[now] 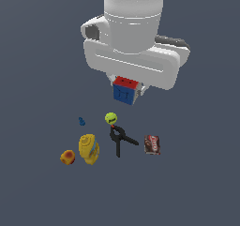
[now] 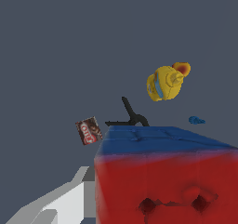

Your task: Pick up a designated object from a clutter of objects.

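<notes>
In the exterior view we see our gripper (image 1: pixel 125 90) raised well above the grey floor (image 1: pixel 37 192), its fingers closed against the sides of the red-blue cube (image 1: pixel 124 90), which hangs clear of the other items with its red face up and its blue, grid-lined face toward the camera. The cube sits tucked just under the white hand of the arm (image 1: pixel 133 42). In the wrist view the same cube (image 2: pixel 162 176) fills the near part of the picture, red face closest and blue face beyond it, with one pale finger (image 2: pixel 60 200) showing beside it. Below us, the clutter lies spread on the floor: the yellow-green ball (image 1: pixel 110 118) touches the top of the black clamp (image 1: pixel 120 139), the dark packet (image 1: pixel 152 145) lies near the clamp toward the exterior view's right, the yellow bottle (image 1: pixel 88 149) lies toward the exterior view's left with the orange-red fruit (image 1: pixel 68 157) just beside it, and the tiny blue piece (image 1: pixel 82 122) rests apart from them, a little above the bottle in that view.
</notes>
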`<state>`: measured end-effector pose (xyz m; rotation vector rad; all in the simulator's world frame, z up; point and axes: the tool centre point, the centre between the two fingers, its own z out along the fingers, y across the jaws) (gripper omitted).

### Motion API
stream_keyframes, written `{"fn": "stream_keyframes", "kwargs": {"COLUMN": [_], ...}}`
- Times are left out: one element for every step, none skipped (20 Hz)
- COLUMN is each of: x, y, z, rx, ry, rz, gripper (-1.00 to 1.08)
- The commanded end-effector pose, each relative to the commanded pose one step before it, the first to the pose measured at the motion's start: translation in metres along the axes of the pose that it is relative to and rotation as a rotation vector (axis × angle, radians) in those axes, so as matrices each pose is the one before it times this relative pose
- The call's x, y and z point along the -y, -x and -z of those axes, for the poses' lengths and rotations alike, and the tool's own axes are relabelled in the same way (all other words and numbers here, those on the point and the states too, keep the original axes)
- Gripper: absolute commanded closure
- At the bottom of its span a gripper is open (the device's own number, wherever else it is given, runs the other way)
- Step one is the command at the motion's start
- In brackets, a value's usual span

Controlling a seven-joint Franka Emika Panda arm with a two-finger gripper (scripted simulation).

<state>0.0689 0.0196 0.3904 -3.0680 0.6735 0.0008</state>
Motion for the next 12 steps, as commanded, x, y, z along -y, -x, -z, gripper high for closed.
{"fn": "stream_keyframes", "kwargs": {"x": [-0.00384,-0.00114,-0.00100,-0.00086,-0.00072,-0.00024,-0.00044,-0.00029,-0.00015,-0.00001,0.00013,0.00010], "y": [0.00186,0.00042,0.00035,0.00028,0.00021,0.00032,0.00004,-0.00004,-0.00013,-0.00022,-0.00029,-0.00015], "z": [0.01712,0.00510,0.00452,0.00394,0.00336,0.00282,0.00222,0.00165,0.00108,0.00052,-0.00003,-0.00018], "rx": [-0.00025,0.00000,0.00000,0.00000,0.00000,-0.00035,0.00000,0.00000,0.00000,0.00000,0.00000,0.00000], "ry": [-0.00014,0.00000,0.00000,0.00000,0.00000,0.00057,0.00000,0.00000,0.00000,0.00000,0.00000,0.00000], "rz": [0.00027,0.00000,0.00000,0.00000,0.00000,0.00019,0.00000,0.00000,0.00000,0.00000,0.00000,0.00000], "gripper": [1.08,1.08,1.08,1.08,1.08,1.08,1.08,1.08,1.08,1.08,1.08,1.08]}}
